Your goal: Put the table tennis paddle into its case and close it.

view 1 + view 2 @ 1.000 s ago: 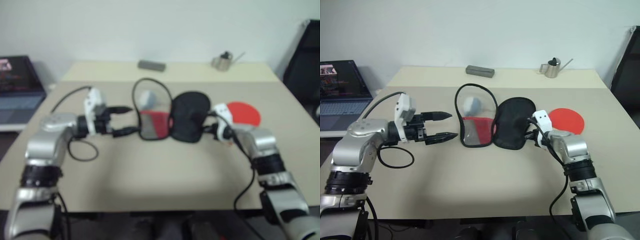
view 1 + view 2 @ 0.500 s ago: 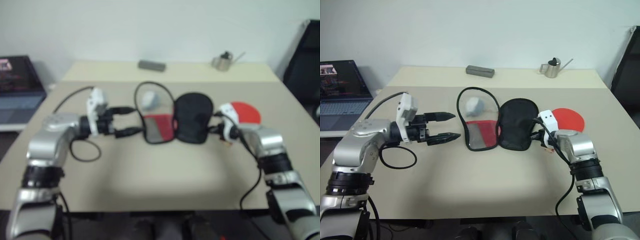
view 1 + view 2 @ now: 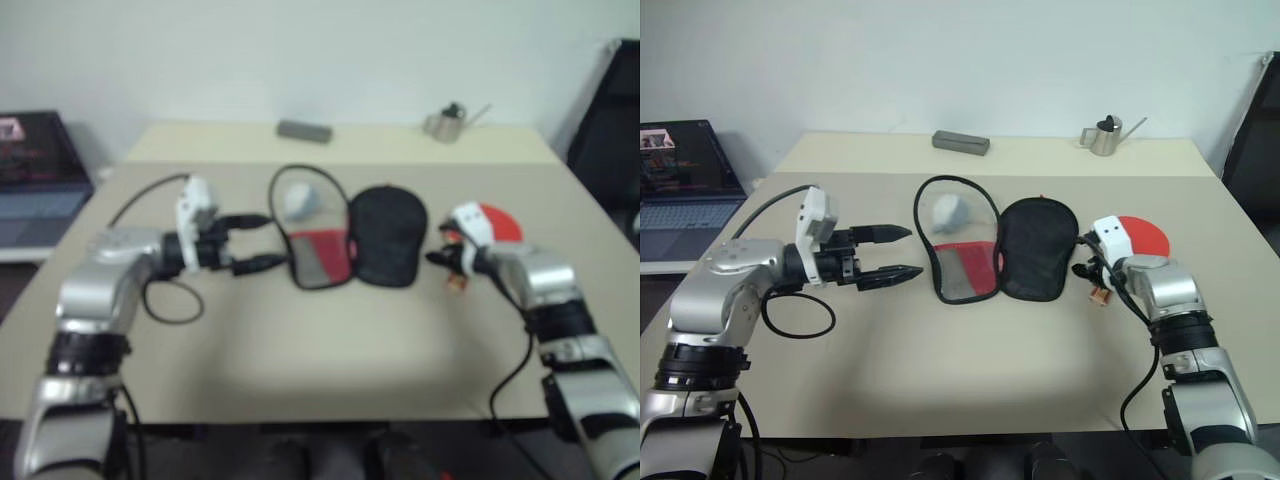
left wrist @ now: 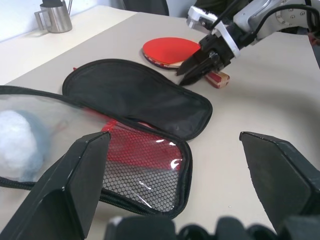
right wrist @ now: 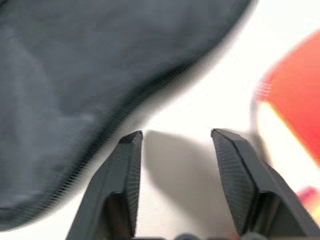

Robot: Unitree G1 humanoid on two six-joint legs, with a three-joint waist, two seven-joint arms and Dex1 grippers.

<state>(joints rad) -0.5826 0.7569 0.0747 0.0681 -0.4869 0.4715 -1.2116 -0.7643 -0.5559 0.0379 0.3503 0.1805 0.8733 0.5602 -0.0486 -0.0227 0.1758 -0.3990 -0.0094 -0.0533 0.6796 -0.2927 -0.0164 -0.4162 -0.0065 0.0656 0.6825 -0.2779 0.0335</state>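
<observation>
Lying unzipped, case (image 3: 1000, 260) between both jaws, paddle (image 3: 1137, 238) rightward

The left arm, silver with a black forearm band, reached forward and inward over the table, its wrist nearly level. The left gripper (image 3: 886, 251), two black pointed fingers below a white wrist block, stood wide apart and held nothing. The right arm, also silver, stretched forward from the opposite side, its wrist tipped downward. The right gripper (image 4: 194, 71), black-fingered with a white block above it, had its fingers (image 5: 129, 170) parted with a bare gap between them, gripping nothing.
</observation>
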